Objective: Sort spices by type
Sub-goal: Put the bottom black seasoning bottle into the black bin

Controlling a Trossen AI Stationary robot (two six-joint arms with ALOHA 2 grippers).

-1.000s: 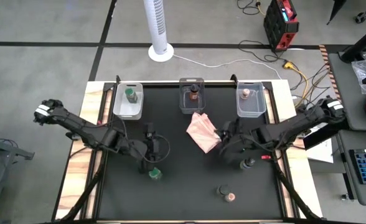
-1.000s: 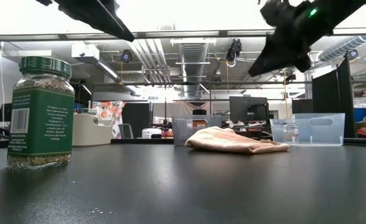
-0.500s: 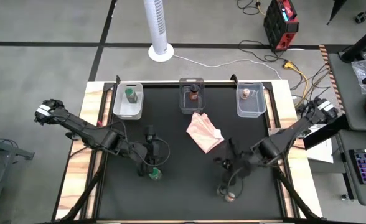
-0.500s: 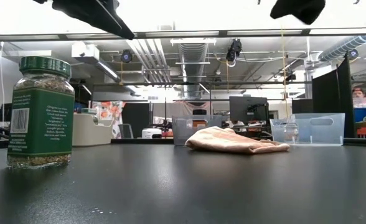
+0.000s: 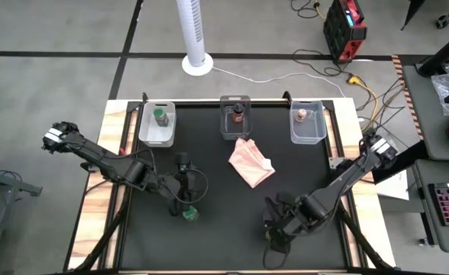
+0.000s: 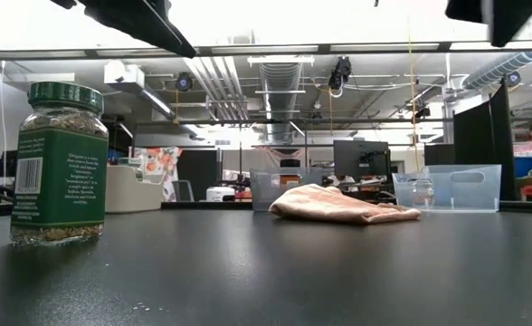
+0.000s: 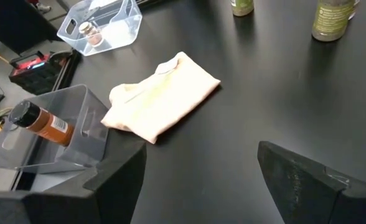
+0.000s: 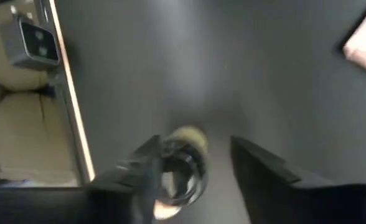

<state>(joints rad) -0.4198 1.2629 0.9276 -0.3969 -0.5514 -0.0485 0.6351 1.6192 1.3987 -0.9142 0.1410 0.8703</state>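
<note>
Your right claw (image 5: 274, 233) is hanging low over the near part of the bench (image 5: 224, 229), its fingers (image 8: 261, 168) standing partly apart around a small jar (image 8: 182, 169) that is lying blurred between them; you cannot tell whether they are touching it. Your left claw (image 5: 185, 202) is standing wide, gripping nothing, just above the green-lidded jar (image 6: 60, 163) on the left side. Three more jars are sitting in the far bins (image 5: 157, 134), one in each, and the pink cloth (image 5: 250, 164) is lying near the middle.
</note>
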